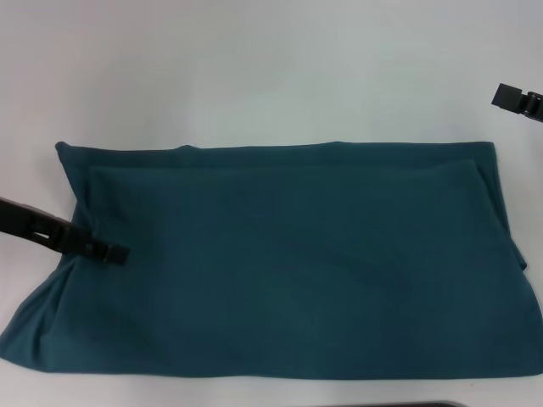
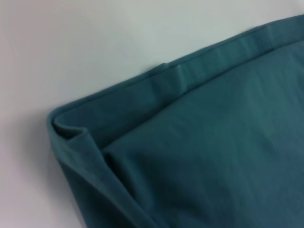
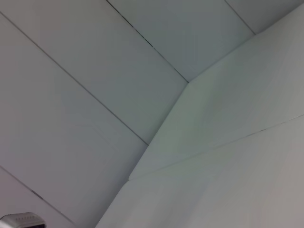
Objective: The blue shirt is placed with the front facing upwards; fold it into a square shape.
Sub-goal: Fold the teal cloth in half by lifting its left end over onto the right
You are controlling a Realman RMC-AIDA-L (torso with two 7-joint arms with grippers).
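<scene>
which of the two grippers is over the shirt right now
The left gripper, reaching over the left end of the folded dark teal-blue cotton shirt; the right gripper sits off it, over bare table.

I've got a plain white table (image 1: 254, 68) filling the head view, running bare to the far edge and showing again as a thin strip along the near edge. On the right wrist feed I'm looking at pale flat panels (image 3: 95, 95) split by thin dark seams, meeting a lighter angled surface (image 3: 237, 142) along a slanted edge. Tucked in that feed's corner, beside the panels, I see a small grey ribbed object (image 3: 21, 220), too cut off for me to say what it is.
</scene>
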